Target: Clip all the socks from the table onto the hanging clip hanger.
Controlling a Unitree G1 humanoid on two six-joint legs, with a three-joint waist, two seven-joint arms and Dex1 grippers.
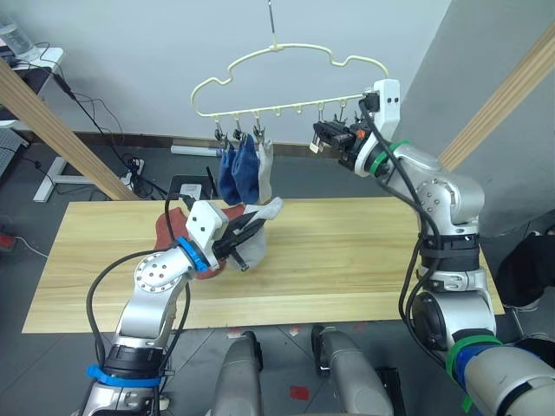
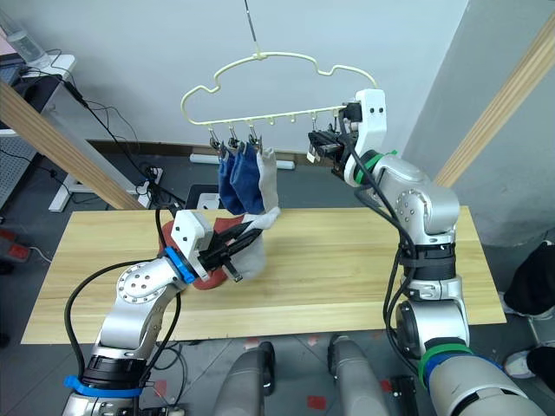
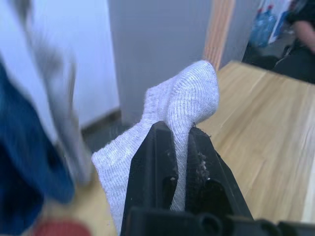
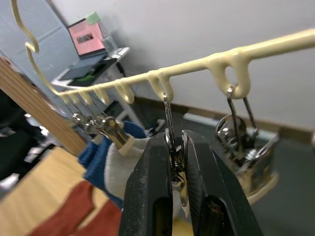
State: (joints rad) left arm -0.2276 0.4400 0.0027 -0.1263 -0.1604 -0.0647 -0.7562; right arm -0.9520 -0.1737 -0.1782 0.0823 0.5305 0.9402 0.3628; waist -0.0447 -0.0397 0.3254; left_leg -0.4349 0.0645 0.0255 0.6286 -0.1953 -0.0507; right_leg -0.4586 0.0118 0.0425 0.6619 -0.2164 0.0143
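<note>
Sock fabric is light and limp: your left gripper jaws pinch the grey sock mid-fold, while the right gripper jaws squeeze a clip on the clip hanger at two o'clock.

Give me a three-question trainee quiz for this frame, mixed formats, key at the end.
1. True or false: the left gripper holds a blue sock.
2. What do the right gripper fingers pinch? A) a metal clip B) a red sock C) the top hook
3. How many socks already hang from the clip hanger?

Key: 1. False, it holds a grey sock. 2. A, a clip. 3. Three: two blue socks and one light grey sock.
</note>
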